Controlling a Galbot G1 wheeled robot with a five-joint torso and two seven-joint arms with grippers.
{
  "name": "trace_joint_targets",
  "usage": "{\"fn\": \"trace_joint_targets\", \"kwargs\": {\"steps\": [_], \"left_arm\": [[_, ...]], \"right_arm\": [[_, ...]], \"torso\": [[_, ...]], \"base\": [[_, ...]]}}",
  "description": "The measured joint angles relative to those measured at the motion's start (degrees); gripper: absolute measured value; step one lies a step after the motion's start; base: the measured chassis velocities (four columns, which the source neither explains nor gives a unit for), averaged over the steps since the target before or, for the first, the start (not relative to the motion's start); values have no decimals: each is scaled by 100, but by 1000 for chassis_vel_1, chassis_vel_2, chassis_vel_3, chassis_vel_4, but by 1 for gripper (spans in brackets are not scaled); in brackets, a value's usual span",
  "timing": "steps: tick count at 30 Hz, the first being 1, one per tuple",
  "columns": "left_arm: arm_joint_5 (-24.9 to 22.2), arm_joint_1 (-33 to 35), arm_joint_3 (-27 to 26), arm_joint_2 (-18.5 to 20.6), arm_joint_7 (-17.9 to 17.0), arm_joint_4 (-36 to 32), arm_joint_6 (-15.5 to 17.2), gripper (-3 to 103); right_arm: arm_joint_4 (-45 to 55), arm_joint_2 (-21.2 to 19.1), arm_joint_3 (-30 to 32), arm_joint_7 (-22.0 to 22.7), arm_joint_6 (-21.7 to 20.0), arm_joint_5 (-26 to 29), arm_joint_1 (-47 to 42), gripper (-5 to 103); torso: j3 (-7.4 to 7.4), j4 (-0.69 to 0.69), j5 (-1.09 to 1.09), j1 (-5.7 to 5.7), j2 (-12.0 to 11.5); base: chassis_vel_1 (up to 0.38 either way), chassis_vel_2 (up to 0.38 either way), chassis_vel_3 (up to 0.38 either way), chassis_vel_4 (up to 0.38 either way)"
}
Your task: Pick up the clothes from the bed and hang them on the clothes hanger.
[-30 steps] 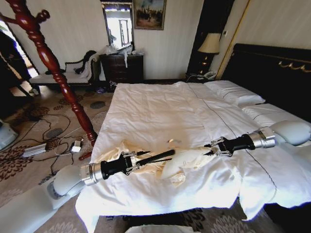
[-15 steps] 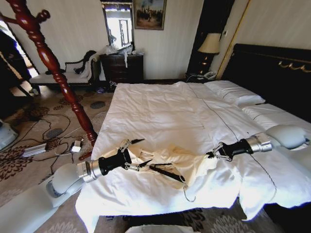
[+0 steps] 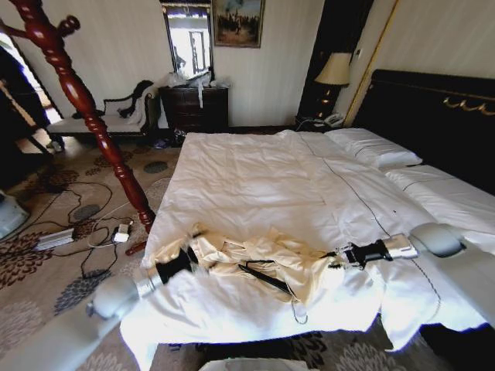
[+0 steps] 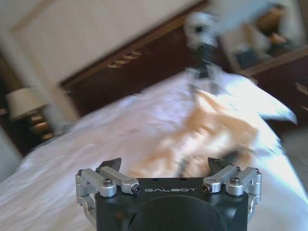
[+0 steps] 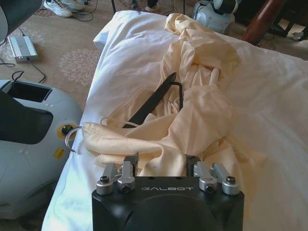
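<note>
My right gripper (image 3: 334,255) is partly open at the clothes (image 3: 263,255); left gripper (image 3: 188,257), spread, sits at their other end, hanger (image 3: 263,278) between, lying crosswise.

The clothes (image 3: 259,255) are spread across the near end of the bed (image 3: 263,178), between the two claws. The left claw (image 3: 191,254) is placed at their left end, the right claw (image 3: 334,256) at their right end. The clothes hanger (image 3: 267,278) is laid among the folds on the near side, its hook toward the bed's near edge. A wooden post (image 3: 85,108) is stood on the floor left of the bed.
</note>
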Motion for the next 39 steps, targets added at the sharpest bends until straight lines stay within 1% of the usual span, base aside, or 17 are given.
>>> {"fn": "trace_joint_targets", "kwargs": {"steps": [2,3,4,7,9,10,11,13,14,17,19,22,23,26,34,38,39], "left_arm": [[596,-146,272,37,184,181,-232,100],[596,-146,272,37,184,181,-232,100],[791,-221,386,39,218,258,-321,100],[1412,-467,642,-139,168,533,-598,99],[1547,-568,717,-253,89,623,-669,94],[1633,-684,799,-361,5,705,-740,89],[1703,-834,894,-473,-80,813,-811,89],[1815,-1066,1044,-635,-171,980,-930,79],[1815,-1066,1044,-635,-171,980,-930,79],[1980,-1398,1339,-835,-203,1205,-1036,63],[2005,-1491,1441,-902,-202,1272,-1044,63],[2118,-1752,1748,-1114,-147,1531,-1074,46],[2173,-1804,1807,-1166,-130,1592,-1095,46],[2409,-1994,2004,-1374,-64,1809,-1171,37],[2831,-2513,2418,-2057,74,2469,-1297,34],[2960,-2652,2506,-2197,125,2638,-1351,32],[3016,-2688,2520,-2233,145,2692,-1372,36]], "right_arm": [[-2,46,-31,-5,0,61,62,60],[-2,46,-31,-5,0,61,62,60],[-2,76,-43,-3,0,82,83,60],[-12,235,-84,50,-10,199,172,77],[-17,288,-98,95,-23,270,193,82],[-23,337,-110,153,-39,371,200,87],[-27,375,-117,204,-60,463,199,87],[-31,439,-120,270,-93,573,198,97],[-31,439,-120,270,-93,573,198,97],[-48,542,-98,298,-108,606,208,100],[-57,574,-85,303,-109,608,213,100],[-66,643,-63,310,-110,607,212,100],[-66,657,-56,311,-111,607,207,100],[-51,692,-29,312,-111,605,183,100],[-32,757,43,311,-86,606,119,100],[-30,757,46,309,-80,612,121,100],[-28,757,46,308,-79,617,123,100]], "torso": [[0,-1,-1,0,0],[0,-1,-1,0,0],[0,0,-1,0,0],[0,0,0,0,0],[0,1,1,0,0],[0,2,-1,0,0],[0,0,-1,0,0],[0,-2,0,0,0],[0,-2,0,0,0],[0,-1,0,0,0],[0,0,1,0,0],[0,0,1,0,0],[0,0,1,0,0],[0,0,0,0,0],[0,-1,0,-1,0],[0,-1,0,-1,0],[0,-1,1,-1,0]], "base": [[0,0,0,0],[0,0,0,0],[0,0,0,0],[0,0,0,0],[0,0,0,0],[0,0,0,0],[0,0,0,0],[0,0,0,0],[0,0,0,0],[0,0,0,0],[0,0,0,0],[0,0,0,0],[0,0,0,0],[0,0,0,0],[0,0,0,0],[0,0,0,0],[0,0,0,0]]}}
